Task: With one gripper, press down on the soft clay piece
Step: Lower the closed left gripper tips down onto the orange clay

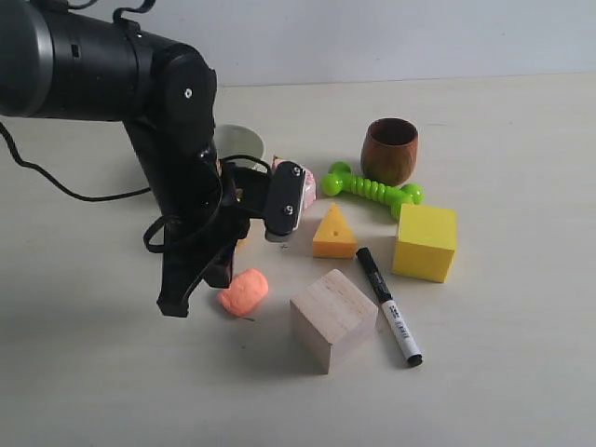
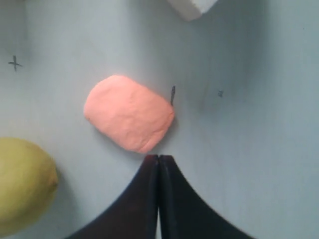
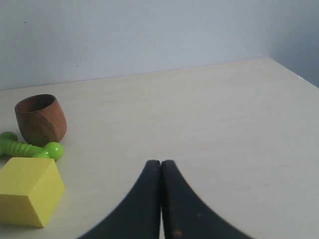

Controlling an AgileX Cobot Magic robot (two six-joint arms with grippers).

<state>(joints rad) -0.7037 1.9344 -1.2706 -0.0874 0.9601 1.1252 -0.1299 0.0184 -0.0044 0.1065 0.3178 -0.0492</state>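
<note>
The soft clay piece (image 1: 244, 291) (image 2: 128, 112) is a smooth, rounded salmon-orange lump lying on the pale table, with no dent showing. My left gripper (image 1: 173, 305) (image 2: 158, 157) is shut with nothing between its fingers. In the left wrist view its tips stand just off the clay's edge; in the exterior view they are a little to the left of the lump. I cannot tell whether they touch it. My right gripper (image 3: 160, 162) is shut and empty over bare table, outside the exterior view.
A wooden block (image 1: 332, 317), black marker (image 1: 388, 305), cheese wedge (image 1: 334, 232), yellow cube (image 1: 425, 241) (image 3: 29, 190), green toy (image 1: 371, 189) (image 3: 30, 148) and wooden cup (image 1: 389, 150) (image 3: 40, 118) lie right of the clay. A lemon (image 2: 22, 184) sits close beside it.
</note>
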